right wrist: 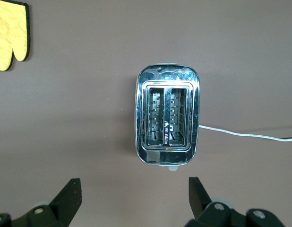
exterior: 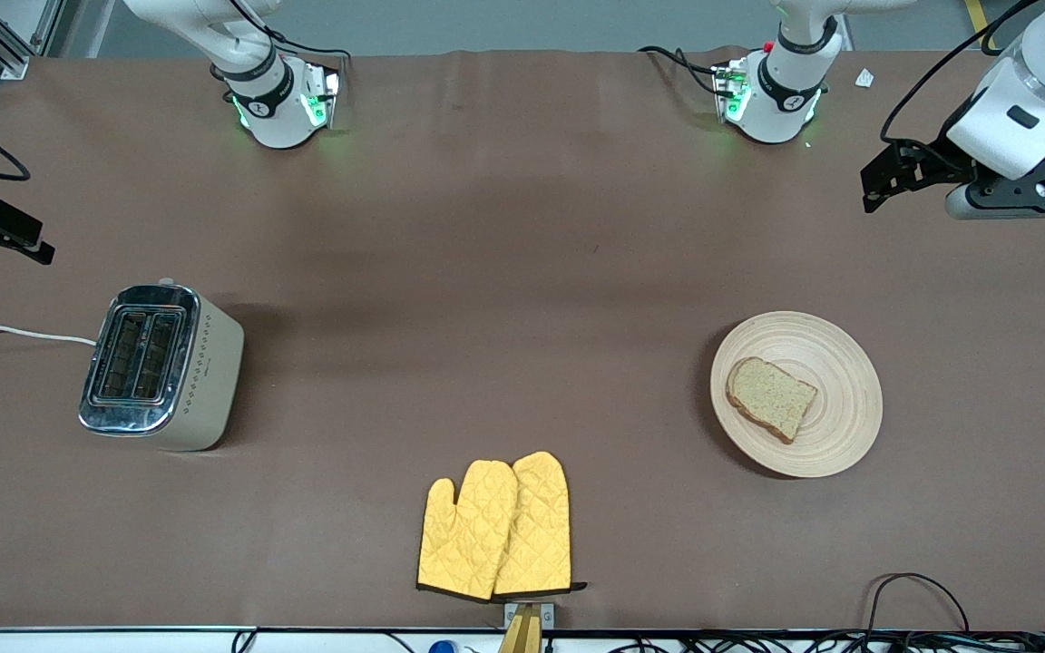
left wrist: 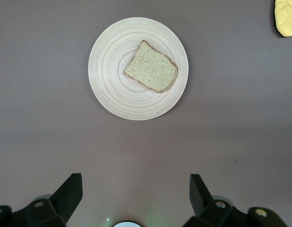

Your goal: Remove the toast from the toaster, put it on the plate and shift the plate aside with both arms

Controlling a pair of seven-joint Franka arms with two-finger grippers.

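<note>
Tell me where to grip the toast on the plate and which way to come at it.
Probably from straight above, fingers closing across the narrower width of the toast. It lies flat, off-centre on the plate, so no edge is free for a sideways approach. The open left gripper is the nearer one; the right gripper waits open above the toaster.

Speckled tan toast point(exterior: 772, 397) – darker crust – on the pale beige ring-grooved plate point(exterior: 835, 355); near it, quilted yellow black-trimmed mitts point(exterior: 495, 528).

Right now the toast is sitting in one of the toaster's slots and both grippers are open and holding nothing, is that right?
Not quite. The toast lies flat on the plate, as the front view shows; the right wrist view shows the toaster with both slots empty. The left gripper and right gripper are indeed open and holding nothing.
</note>
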